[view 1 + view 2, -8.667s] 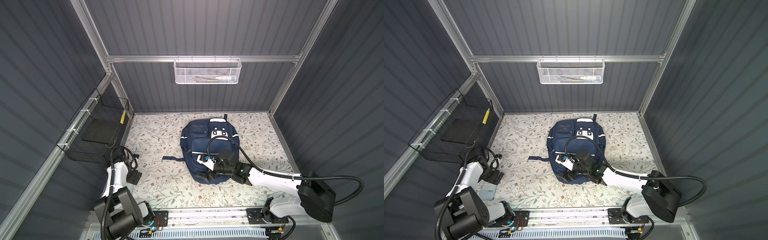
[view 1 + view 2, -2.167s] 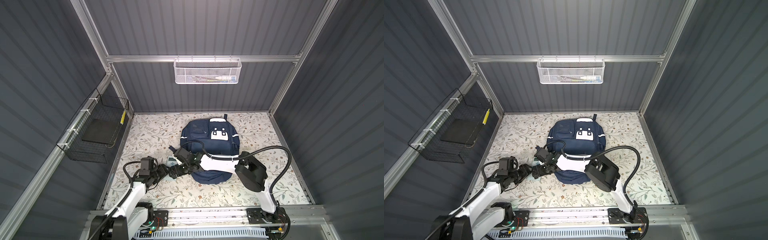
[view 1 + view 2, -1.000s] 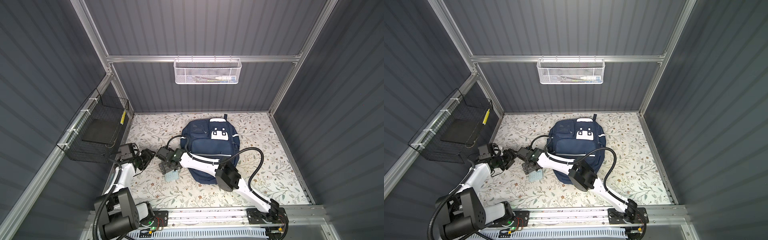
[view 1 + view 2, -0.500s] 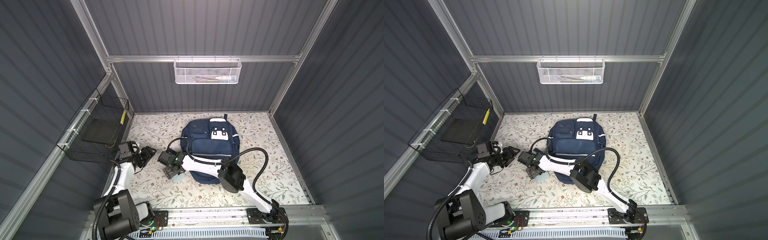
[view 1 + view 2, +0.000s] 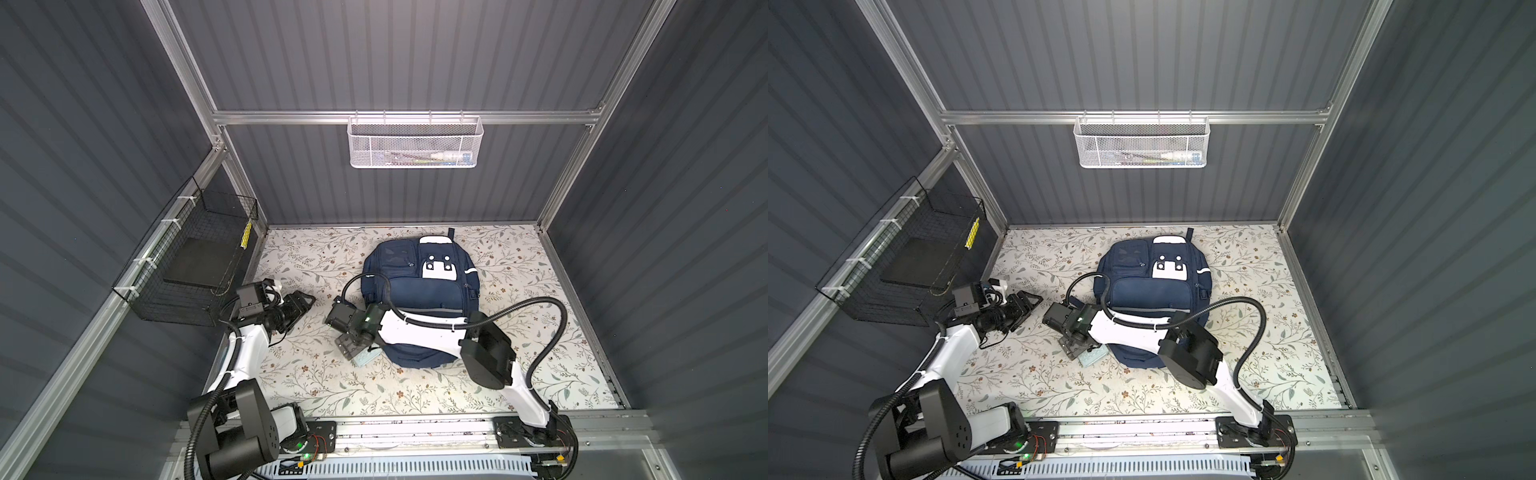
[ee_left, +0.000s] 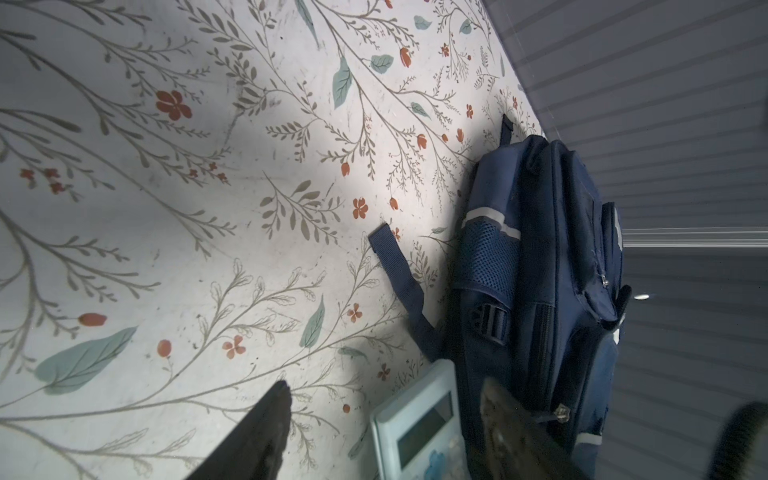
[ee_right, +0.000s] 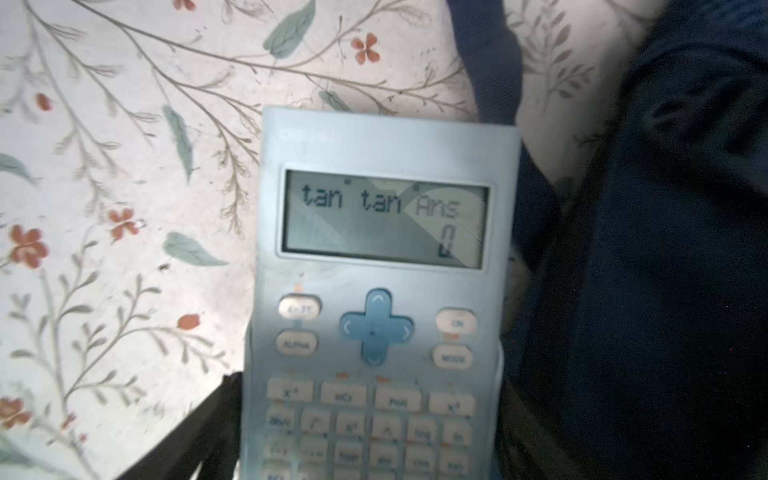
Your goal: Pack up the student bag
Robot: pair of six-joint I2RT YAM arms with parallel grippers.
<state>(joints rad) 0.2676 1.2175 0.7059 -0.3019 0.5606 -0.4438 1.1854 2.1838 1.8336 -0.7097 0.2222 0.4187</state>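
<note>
The student bag [image 5: 419,299] lies flat and front-up on the floral mat [image 5: 519,270], its white patches toward the back wall. A loose navy strap [image 6: 395,266] trails from its side onto the mat. Just beside the bag's near corner, on the left arm's side, a light-blue scientific calculator [image 7: 374,291] is held face-up, its screen reading "tan tan Ans 0". The right gripper [image 5: 352,348] reaches across the bag's front and holds the calculator with a finger at each long edge. Farther out from the bag on that same side, the left gripper [image 5: 305,300] points toward the bag, jaws apart and empty. Beyond it a black wire basket [image 5: 195,266] hangs on the side wall, and a white mesh basket [image 5: 415,143] hangs on the wall behind the bag.
</note>
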